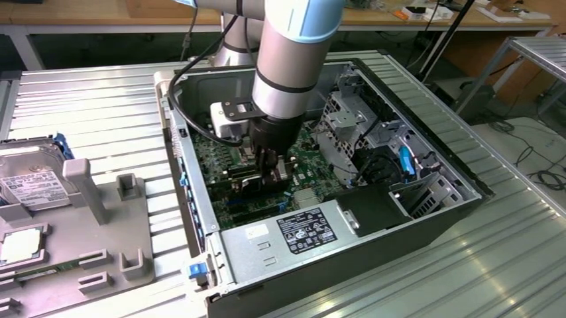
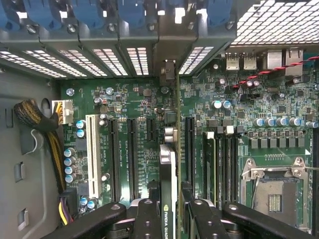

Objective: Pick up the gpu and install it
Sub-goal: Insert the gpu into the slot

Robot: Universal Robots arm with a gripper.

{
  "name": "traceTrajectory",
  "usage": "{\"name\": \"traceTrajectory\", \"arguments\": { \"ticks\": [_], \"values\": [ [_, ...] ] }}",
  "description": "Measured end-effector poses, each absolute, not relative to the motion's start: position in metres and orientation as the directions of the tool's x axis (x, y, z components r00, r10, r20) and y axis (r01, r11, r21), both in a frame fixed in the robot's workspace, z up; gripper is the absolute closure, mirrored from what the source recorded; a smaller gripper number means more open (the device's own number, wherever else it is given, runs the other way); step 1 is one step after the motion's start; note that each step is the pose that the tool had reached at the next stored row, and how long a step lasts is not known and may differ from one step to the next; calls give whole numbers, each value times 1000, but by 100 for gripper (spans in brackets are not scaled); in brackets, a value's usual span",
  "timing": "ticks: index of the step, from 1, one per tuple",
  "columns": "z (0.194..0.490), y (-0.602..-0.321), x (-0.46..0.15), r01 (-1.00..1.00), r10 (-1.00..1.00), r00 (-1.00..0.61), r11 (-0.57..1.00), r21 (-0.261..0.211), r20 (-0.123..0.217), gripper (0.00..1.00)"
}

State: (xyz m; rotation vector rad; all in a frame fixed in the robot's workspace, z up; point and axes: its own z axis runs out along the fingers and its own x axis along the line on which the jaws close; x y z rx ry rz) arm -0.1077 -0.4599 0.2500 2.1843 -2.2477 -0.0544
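The hand (image 2: 169,219) is clamped on the gpu (image 2: 168,164), holding it on edge over the motherboard (image 2: 279,144) so it can go into a slot.

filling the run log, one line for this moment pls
phase: installing | gripper: shut on gpu | gpu: edge-on, upright over motherboard slots | place: inside pc case

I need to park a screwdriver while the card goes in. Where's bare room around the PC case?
The ribbed metal table lies bare between the open PC case and the grey parts tray, and again along the exterior view's lower right. Inside the case it's crowded: the hand holds the gpu over the motherboard.
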Motion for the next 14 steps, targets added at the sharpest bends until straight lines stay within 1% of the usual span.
{"name": "traceTrajectory", "arguments": {
  "ticks": [11, 12, 14],
  "values": [
    [249, -460, -108, -999, -999, -29, 28, 28, -22, 73],
    [249, -460, -108, -999, -999, -29, 28, 29, -20, 72],
    [250, -460, -108, -999, -999, -29, 28, 29, -20, 60]
  ]
}}
